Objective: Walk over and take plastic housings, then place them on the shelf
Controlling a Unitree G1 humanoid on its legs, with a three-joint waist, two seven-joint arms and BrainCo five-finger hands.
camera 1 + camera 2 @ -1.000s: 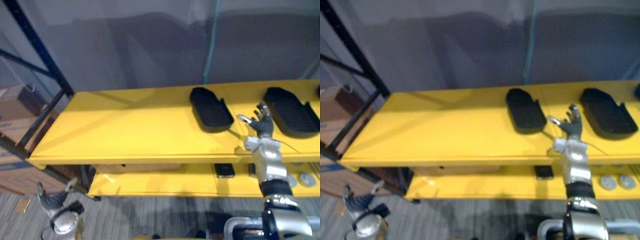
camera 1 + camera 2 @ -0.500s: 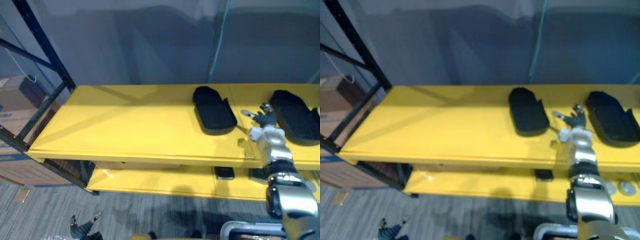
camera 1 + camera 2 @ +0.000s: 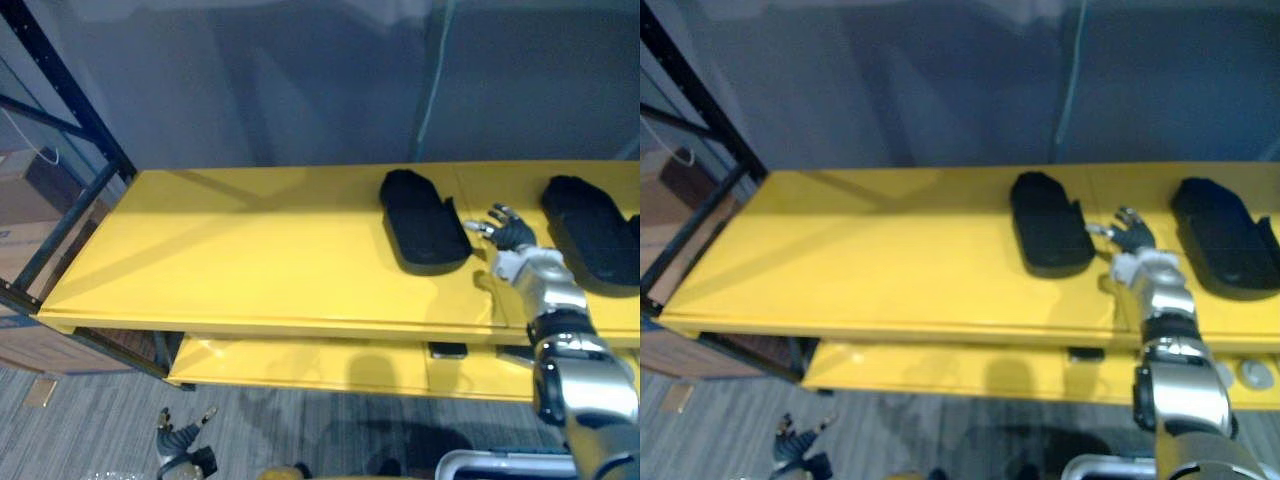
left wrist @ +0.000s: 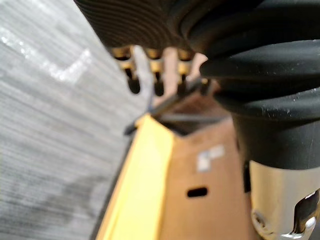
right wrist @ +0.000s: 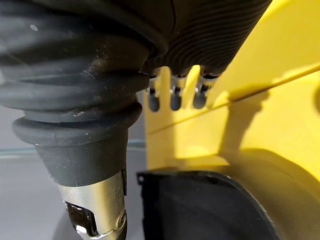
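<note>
Two black plastic housings lie flat on the yellow shelf's top board [image 3: 250,260], one near the middle [image 3: 425,218] and one at the right edge [image 3: 595,228]. My right hand [image 3: 507,232] is open with its fingers spread, low over the board in the gap between them, close beside the middle housing and holding nothing. In the right wrist view its fingers [image 5: 172,92] reach out over the board with that housing [image 5: 200,205] next to them. My left hand [image 3: 180,455] hangs open in front of the shelf, its fingers [image 4: 145,75] relaxed and empty.
A black steel upright [image 3: 70,110] and cardboard boxes [image 3: 25,215] stand at the left end of the shelf. The lower yellow board [image 3: 300,365] carries a small dark part [image 3: 450,350] and a round grey piece [image 3: 1255,375]. A grey wall closes the back.
The camera has shifted. My right hand has reached further over the board and sunk lower, nearer the middle housing. My left hand has sunk lower in front of the shelf.
</note>
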